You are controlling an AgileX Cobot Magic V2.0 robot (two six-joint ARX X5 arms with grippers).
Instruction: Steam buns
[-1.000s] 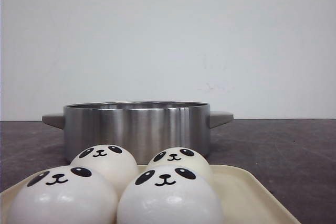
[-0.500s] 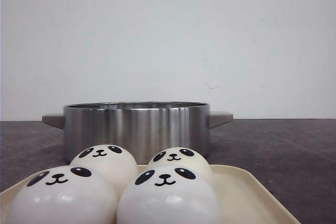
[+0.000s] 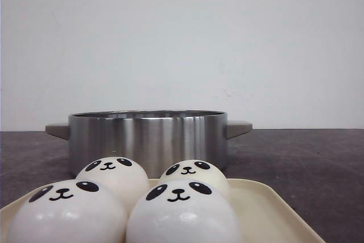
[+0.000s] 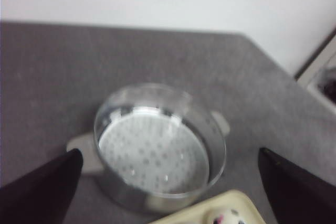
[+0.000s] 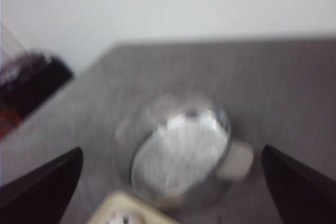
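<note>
Buns (image 3: 122,203): four on the cream tray (image 3: 267,211), two rows of two, faces toward the front camera.
Tray position: 6 o'clock of the steel pot (image 3: 148,140), just beside it, on the dark surface (image 3: 301,163).
Pot: upright, perforated steamer plate (image 4: 152,156) inside, no bun in it.
My left pincer (image 4: 168,192): spread wide, holding nothing, back from the pot.
My right pincer (image 5: 170,195): spread wide, holding nothing; view blurred.
</note>
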